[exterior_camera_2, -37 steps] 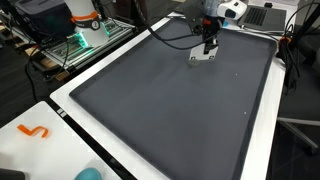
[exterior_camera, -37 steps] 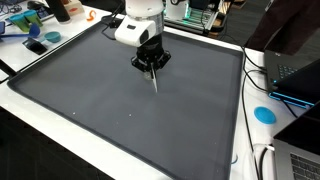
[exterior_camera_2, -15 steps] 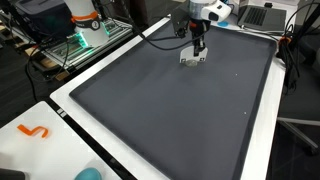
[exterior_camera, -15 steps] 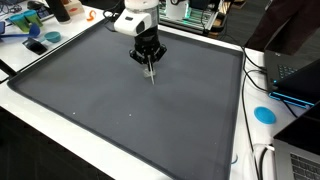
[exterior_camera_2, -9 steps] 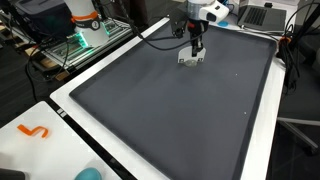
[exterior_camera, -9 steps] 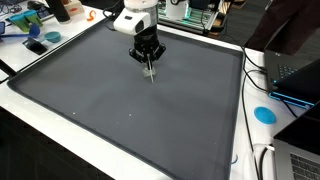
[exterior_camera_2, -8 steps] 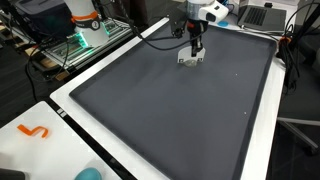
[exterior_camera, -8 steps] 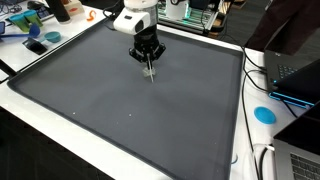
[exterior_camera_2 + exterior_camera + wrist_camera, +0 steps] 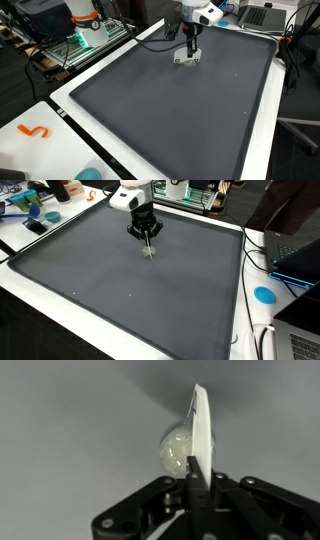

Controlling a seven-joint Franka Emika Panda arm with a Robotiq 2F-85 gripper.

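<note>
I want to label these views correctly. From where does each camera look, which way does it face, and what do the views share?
Exterior view: above one side of the grey mat, looking down across it; shows the hand and white wrist, gripping a thin white object.
Exterior view: high off a mat corner, looking diagonally along it; shows the hand at the far end.
Wrist view: on the wrist, looking past the closed fingers at the object, mat behind.
Shared: hand, object and mat appear in all three.
</note>
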